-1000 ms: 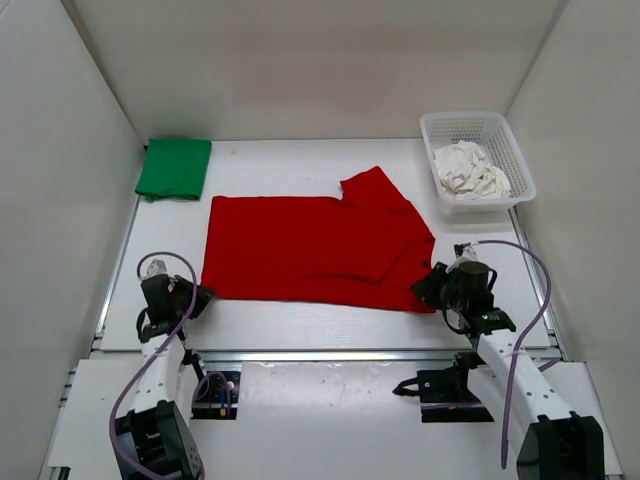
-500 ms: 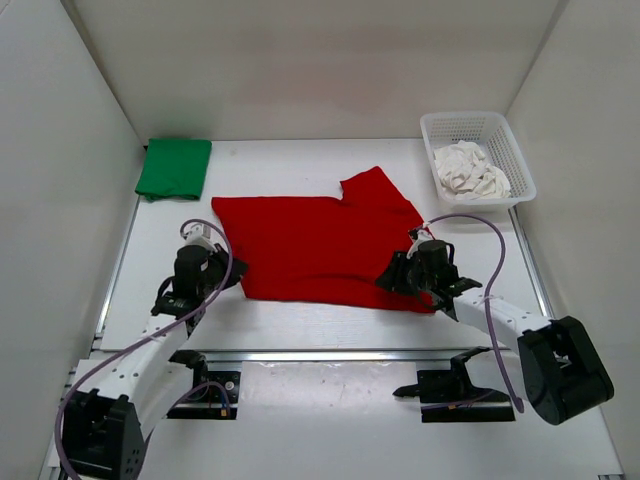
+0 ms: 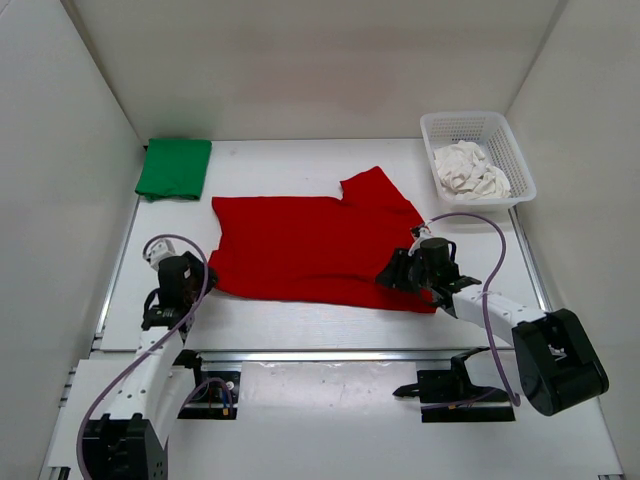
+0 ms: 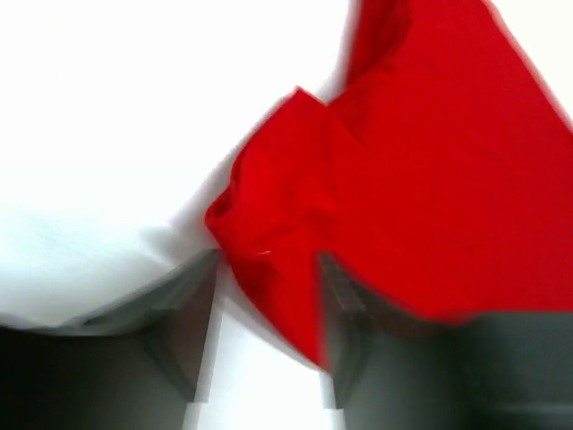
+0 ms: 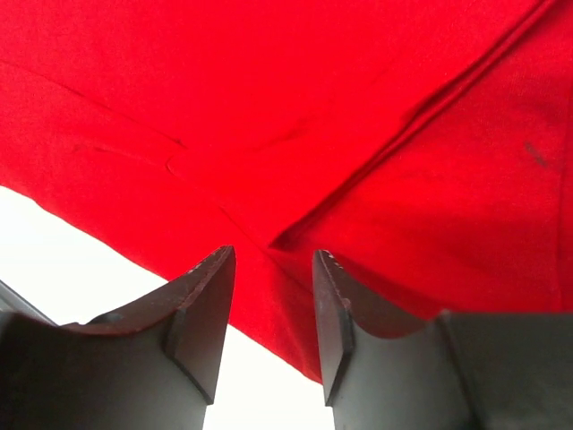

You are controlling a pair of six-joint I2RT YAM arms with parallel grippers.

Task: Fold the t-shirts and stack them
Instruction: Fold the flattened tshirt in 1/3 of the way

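Three shirts: green tee [image 3: 174, 167], red tee [image 3: 315, 250], off-white tee [image 3: 468, 170] in basket [image 3: 465, 117]. Left gripper [image 4: 269, 264] and right gripper [image 5: 273, 260] spread now, pinching nothing; left backed off leftward.

The top view is evenly bright under soft overhead light; the white table [image 3: 300, 325] is nearly washed out, and only a faint shadow runs along the near edge of the red shirt [image 3: 310, 250]. The left wrist view is smeared by blur, leaving the shirt's bunched corner and the grey fingers [image 4: 183, 349] soft-edged. The right wrist view is sharp on the cloth, its dark fingers [image 5: 201, 313] underlit.
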